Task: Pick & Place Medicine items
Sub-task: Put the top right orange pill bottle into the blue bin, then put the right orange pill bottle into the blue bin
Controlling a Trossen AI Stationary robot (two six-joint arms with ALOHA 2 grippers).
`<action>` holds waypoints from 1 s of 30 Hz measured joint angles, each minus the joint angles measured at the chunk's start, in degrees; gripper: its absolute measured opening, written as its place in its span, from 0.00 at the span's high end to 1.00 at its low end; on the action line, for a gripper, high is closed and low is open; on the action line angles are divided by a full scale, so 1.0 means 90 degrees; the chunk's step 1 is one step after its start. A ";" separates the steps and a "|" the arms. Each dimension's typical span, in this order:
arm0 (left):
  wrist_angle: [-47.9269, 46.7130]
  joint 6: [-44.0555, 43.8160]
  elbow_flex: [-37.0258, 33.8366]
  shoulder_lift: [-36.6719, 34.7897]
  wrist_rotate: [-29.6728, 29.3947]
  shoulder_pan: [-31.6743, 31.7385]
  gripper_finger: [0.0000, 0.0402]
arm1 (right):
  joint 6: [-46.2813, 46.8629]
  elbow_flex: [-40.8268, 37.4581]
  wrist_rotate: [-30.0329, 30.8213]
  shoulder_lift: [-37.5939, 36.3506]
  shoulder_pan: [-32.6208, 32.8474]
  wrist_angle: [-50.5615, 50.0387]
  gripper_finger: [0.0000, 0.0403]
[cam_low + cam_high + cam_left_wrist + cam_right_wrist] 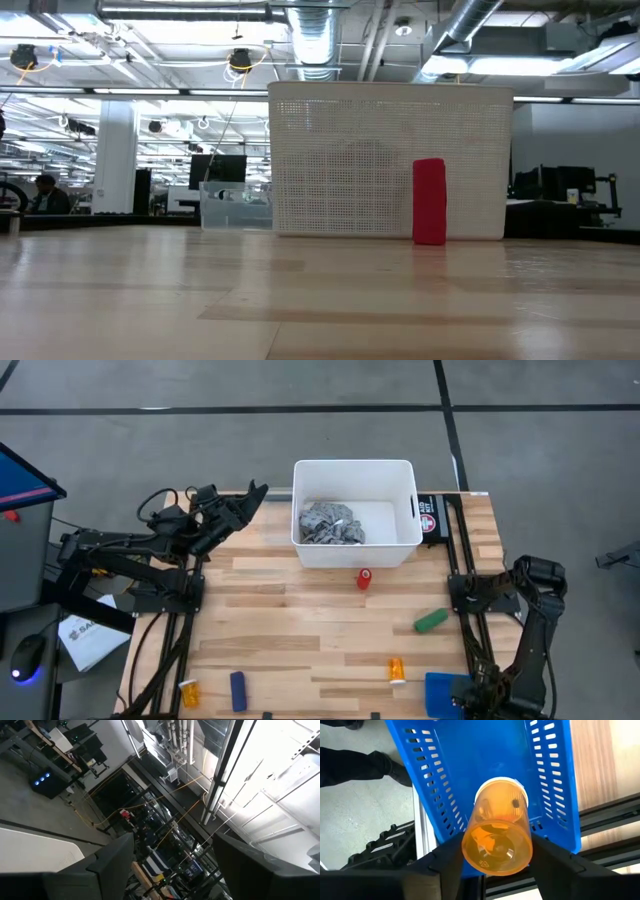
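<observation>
The surface [300, 620] is made of pale wooden planks with visible grain, in lighter and darker strips, and it stands on a grey floor marked with dark lines. At its far edge sits a white plastic bin [355, 550], rectangular with rounded corners; in the low view its wall shows a fine pattern of small holes. A crumpled grey rag [332, 524] lies inside it. Just in front of the bin stands a small red cylinder [364, 578]. A green rounded piece [431, 620] lies to the right, and a dark blue block [238, 691] lies near the front edge.

Two orange translucent pill bottles lie on the wood: one [396, 670] at the front right, the other [189, 692] at the front left beside the blue block. A third pill bottle [498, 835], smooth and translucent with a white cap, sits between the jaws of the right gripper [495, 857], directly over a blue plastic basket [485, 755] with slotted walls at the front right corner. The jaws are close on both sides of it, but I cannot tell if they press it.

The left gripper [245, 500] waits at the far left, beside the bin, its jaws wide and empty. A black label with red and white print lies right of the bin; its writing reads in part "AID KIT".
</observation>
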 joint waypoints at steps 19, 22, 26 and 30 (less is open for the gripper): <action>-0.0088 0.0008 0.0000 0.0002 0.0129 0.0000 0.34 | 0.0028 0.0000 -0.0179 -0.0399 -0.0120 -0.0414 0.40; -0.0144 0.0177 0.0000 0.0002 0.0307 0.0000 0.34 | 0.0213 -0.0003 0.0075 -0.0700 -0.0137 -0.0707 0.40; -0.0420 0.0471 0.0002 0.0002 0.0959 -0.0001 0.34 | 0.0615 0.0003 0.1023 -0.1283 -0.0155 -0.0787 0.40; -0.1009 0.0666 0.0002 0.0002 0.1705 -0.0127 0.34 | 0.1055 0.0005 0.1912 -0.1788 -0.0312 -0.0752 0.40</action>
